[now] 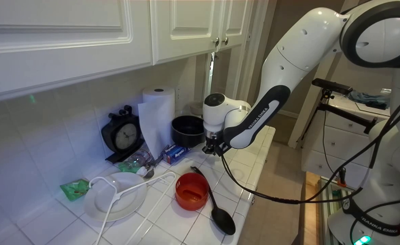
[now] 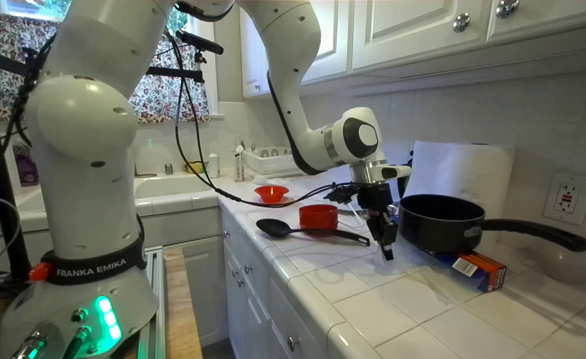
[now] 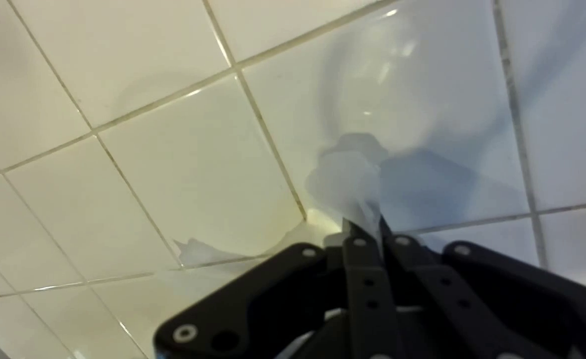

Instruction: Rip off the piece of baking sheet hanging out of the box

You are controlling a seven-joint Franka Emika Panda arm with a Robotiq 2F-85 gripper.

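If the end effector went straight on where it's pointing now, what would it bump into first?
Most likely the tiled countertop below. The end effector seems to pinch some baking sheet, so the bit poking out could touch down first. The gap is hard to judge.

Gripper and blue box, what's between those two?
The thin translucent sheet lies between the gripper and the blue box, as an exterior view shows.
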